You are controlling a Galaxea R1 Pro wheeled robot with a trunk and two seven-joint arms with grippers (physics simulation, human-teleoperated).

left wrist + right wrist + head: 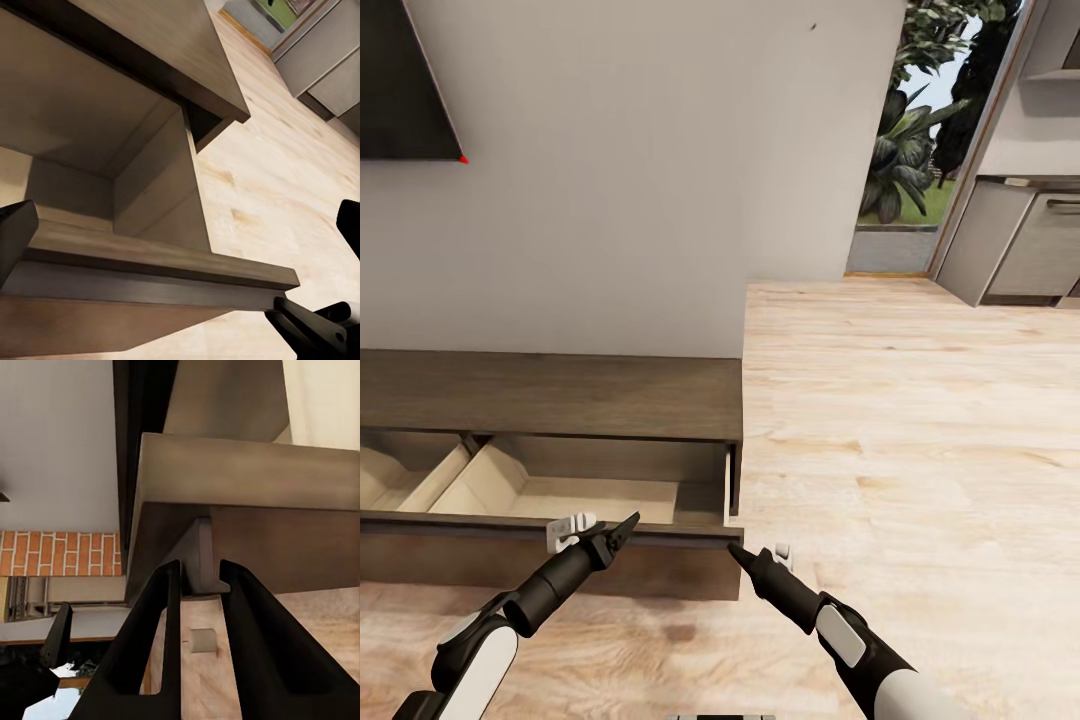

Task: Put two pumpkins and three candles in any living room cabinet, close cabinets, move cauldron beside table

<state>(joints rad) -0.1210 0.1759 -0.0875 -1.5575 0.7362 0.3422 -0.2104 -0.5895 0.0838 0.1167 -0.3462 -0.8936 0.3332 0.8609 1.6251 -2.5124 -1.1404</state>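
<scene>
The long dark brown cabinet (560, 395) stands against the white wall. Its right-end drawer (590, 495) is pulled out and shows bare pale beige compartments. My left gripper (622, 528) is open at the drawer front's top rim (150, 259), with one finger (15, 240) on either side of the left wrist view. My right gripper (735, 548) is at the drawer front's right end. Its fingers (161, 607) are closed to a narrow gap on the front's end edge (201, 555). Beyond that gap a small beige candle (201, 640) shows far off against the floor.
Light plank floor (910, 450) stretches to the right of the cabinet. A black TV (400, 80) hangs on the wall above it. Glass doors (920, 150) and grey kitchen units (1020, 240) lie at the far right. A red brick chimney (60, 551) appears in the right wrist view.
</scene>
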